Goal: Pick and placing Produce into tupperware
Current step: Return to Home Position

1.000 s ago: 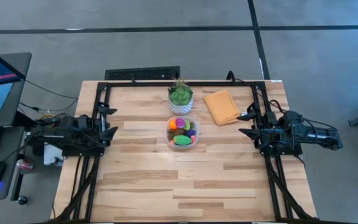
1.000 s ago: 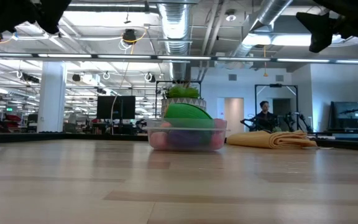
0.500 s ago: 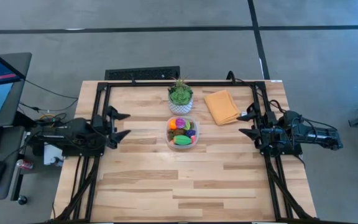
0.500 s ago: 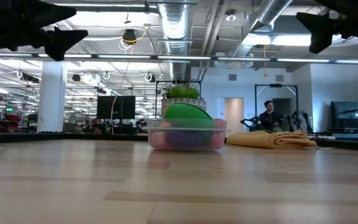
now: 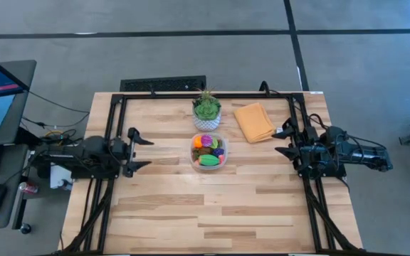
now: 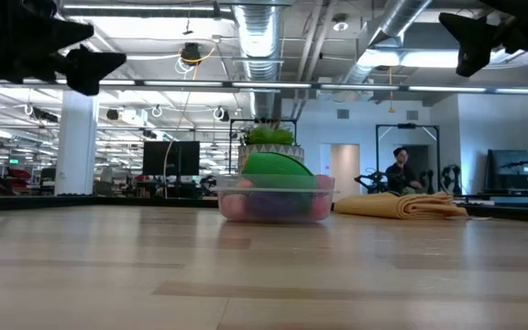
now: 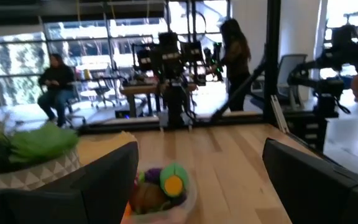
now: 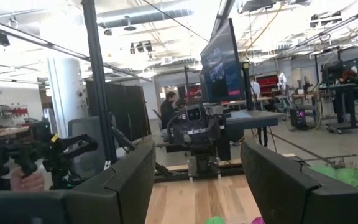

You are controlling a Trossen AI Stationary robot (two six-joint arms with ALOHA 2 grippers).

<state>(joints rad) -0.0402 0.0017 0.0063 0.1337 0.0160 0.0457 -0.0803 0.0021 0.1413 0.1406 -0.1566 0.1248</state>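
Toy produce (image 5: 208,151) sits inside the clear tupperware (image 5: 193,161), mid table (image 5: 191,213).
Left gripper (image 5: 144,150) and right gripper (image 5: 277,142) hang at opposite edges, both spread wide, empty, well apart from it.

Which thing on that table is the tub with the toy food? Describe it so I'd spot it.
Start at the wooden table, around its middle. Beside the white-potted plant, near the folded orange cloth, sits the tupperware. It alone is see-through, with colourful toy produce inside.
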